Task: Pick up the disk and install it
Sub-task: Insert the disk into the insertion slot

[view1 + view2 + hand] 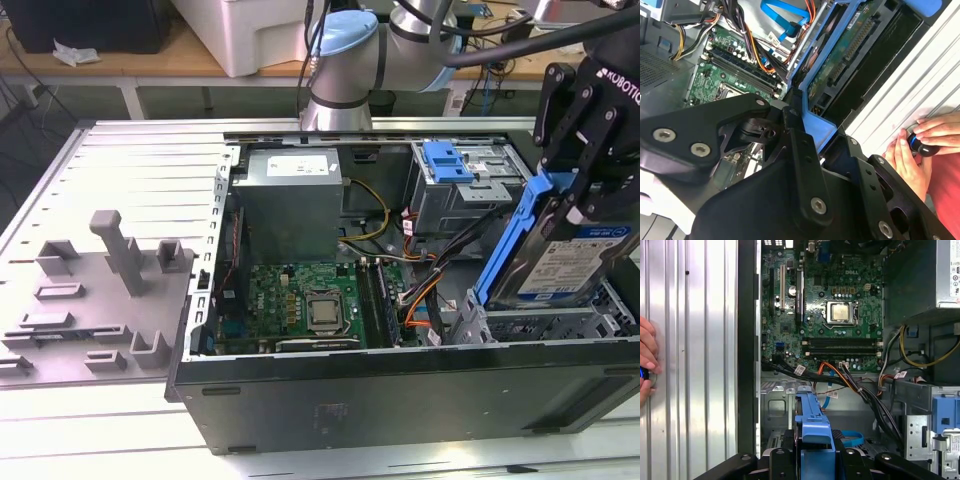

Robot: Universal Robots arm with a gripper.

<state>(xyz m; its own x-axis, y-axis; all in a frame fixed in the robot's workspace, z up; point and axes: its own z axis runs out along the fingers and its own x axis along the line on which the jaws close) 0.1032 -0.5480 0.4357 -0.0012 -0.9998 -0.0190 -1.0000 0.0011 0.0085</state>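
While the gripper (572, 200) pinches the disk (565, 262) by its blue frame, I see it tilted at three o'clock in the exterior view, low end at the grey cage (540, 325). Insertion is in hand, I judge, and it demands squaring the frame with the cage.

At the exterior view's right edge the disk (572, 262) is cut off, its lower end hidden behind the drive cage (540, 325); the pincer (575, 200) above is cropped.
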